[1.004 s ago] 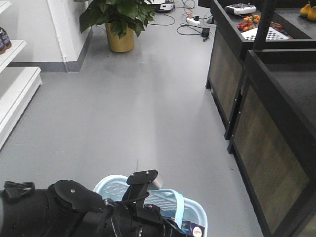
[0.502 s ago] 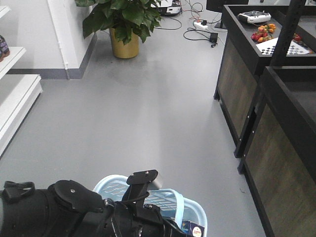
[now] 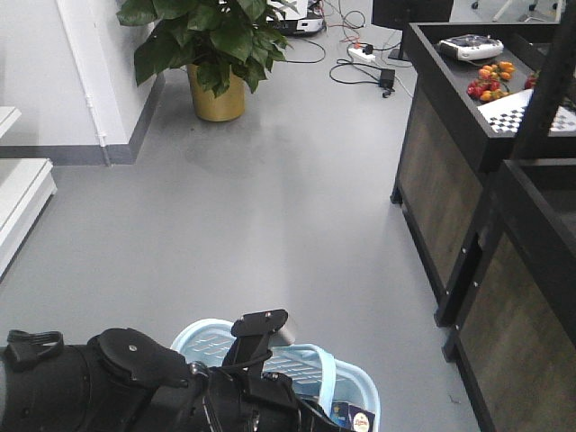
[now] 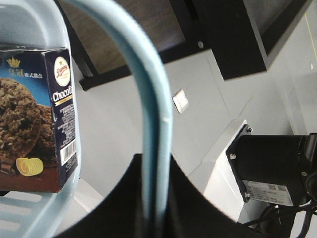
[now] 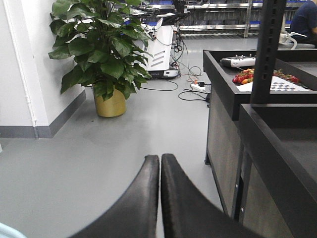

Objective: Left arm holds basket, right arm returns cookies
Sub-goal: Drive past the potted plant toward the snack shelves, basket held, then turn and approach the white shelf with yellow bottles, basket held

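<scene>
Inside the basket (image 3: pixel 209 335), against its wall, the cookies (image 4: pixel 34 114) lie untouched. The left gripper (image 4: pixel 156 198) clamps the basket's handle (image 4: pixel 151 99). The right gripper (image 5: pixel 160 198), clear of the basket, is pressed closed and empty. Holding looks done; returning remains.

Smooth plastic basket (image 3: pixel 209 340), glossy cardboard cookies carton (image 4: pixel 34 114), matt black left arm (image 3: pixel 117 382).

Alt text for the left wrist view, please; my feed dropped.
Black fingers of the left gripper clamp the light-blue basket handle; the navy cookies carton sits inside the basket at left, grey floor and dark shelving beyond.
</scene>
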